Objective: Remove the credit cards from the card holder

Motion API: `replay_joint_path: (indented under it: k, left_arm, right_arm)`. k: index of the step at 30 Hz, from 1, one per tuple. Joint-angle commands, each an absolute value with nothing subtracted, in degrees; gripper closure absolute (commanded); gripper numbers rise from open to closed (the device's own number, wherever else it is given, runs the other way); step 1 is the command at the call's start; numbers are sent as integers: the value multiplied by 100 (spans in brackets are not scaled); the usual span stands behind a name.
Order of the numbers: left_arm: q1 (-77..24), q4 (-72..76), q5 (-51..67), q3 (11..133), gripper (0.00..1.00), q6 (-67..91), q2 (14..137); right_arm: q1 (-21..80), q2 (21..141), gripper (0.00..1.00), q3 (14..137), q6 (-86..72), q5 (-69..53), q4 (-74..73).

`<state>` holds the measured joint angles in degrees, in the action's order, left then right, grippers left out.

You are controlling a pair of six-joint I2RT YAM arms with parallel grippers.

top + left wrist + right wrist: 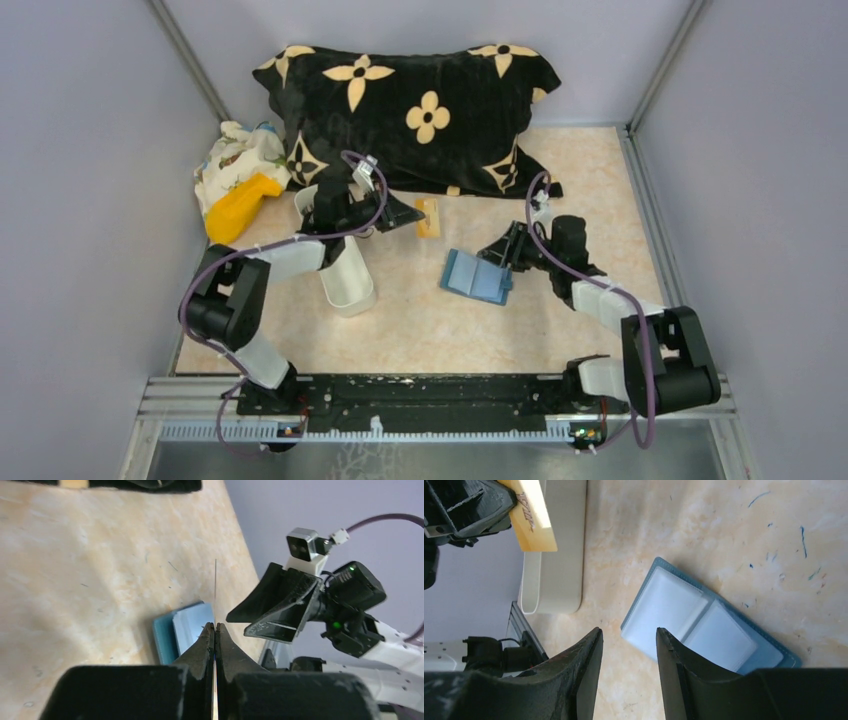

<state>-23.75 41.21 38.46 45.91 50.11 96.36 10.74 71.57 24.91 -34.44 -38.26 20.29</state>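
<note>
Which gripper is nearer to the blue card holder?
Right. The right gripper is open at the edge of the card holder; the left gripper is farther off, gripping a tan card.

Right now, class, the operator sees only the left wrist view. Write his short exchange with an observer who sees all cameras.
Operator: What is that thin upright line I see?
Observer: A tan card, pinched by the left gripper, edge-on to your camera.
Operator: Is the card holder open?
Observer: Yes. It lies flat on the table, two clear pockets facing up.
</note>
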Motion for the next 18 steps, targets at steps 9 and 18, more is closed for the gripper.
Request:
replay_joint_path:
  k: [9,18]
  left_arm:
    - [-2222,403,1763,5841,100,3093,8633]
    - [-2152,378,1821,5846,100,3173,8754]
  right_arm:
    - [1756,7161,56,3442,-2323,-2001,1243]
    - [3747,7363,56,4457,-762,2663,-294]
